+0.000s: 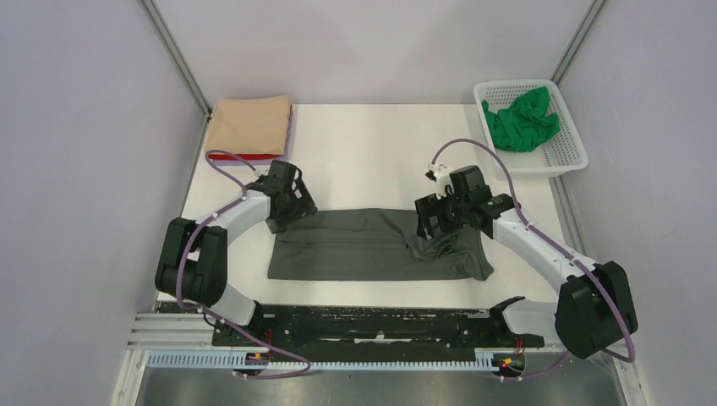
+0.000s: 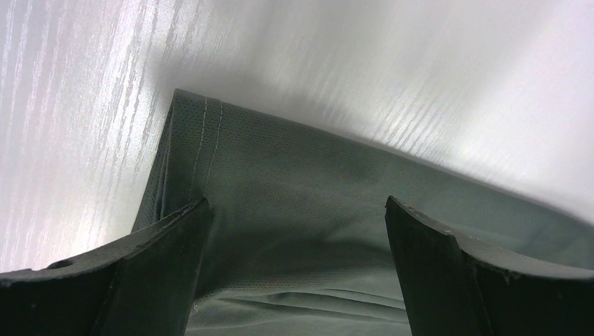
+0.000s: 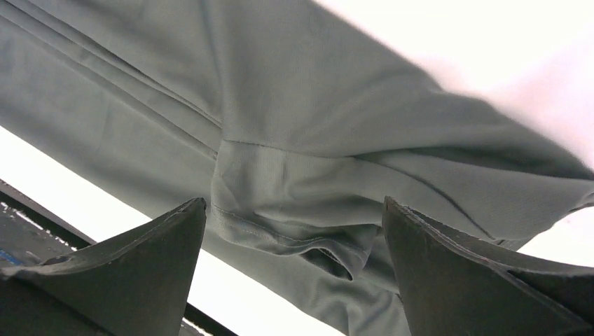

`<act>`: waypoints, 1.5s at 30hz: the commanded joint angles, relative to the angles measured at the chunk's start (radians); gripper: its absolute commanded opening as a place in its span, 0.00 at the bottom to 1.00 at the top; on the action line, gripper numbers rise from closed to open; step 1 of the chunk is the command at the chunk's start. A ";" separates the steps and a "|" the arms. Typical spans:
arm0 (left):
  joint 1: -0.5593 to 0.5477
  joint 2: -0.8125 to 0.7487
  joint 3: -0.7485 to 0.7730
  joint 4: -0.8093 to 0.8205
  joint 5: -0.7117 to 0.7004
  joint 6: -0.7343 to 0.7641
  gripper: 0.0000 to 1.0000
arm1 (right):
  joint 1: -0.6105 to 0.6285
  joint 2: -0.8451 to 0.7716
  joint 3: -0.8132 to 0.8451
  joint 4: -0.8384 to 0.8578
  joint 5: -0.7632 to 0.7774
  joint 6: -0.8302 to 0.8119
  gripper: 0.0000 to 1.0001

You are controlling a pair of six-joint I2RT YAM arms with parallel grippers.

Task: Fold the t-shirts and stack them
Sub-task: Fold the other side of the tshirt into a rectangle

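A dark grey t-shirt (image 1: 372,247) lies folded into a long band across the middle of the table. My left gripper (image 1: 286,211) hovers open over its far-left hemmed corner (image 2: 199,133), fingers (image 2: 168,259) straddling the cloth without pinching it. My right gripper (image 1: 440,227) stands open above the shirt's rumpled right end, where a sleeve opening (image 3: 329,245) bunches between the spread fingers (image 3: 448,273). A tan t-shirt (image 1: 250,125) lies folded on top of a stack at the far left; red cloth (image 1: 254,157) shows at the stack's near edge. A bright green t-shirt (image 1: 520,118) is crumpled in the basket.
A white mesh basket (image 1: 565,152) stands at the far right corner. The black rail (image 1: 372,326) carrying the arm bases runs along the near table edge. Grey walls close in both sides.
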 commanded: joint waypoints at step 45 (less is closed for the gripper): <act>0.001 -0.007 0.004 -0.055 -0.059 -0.051 1.00 | 0.052 -0.297 -0.239 -0.234 0.232 0.465 0.26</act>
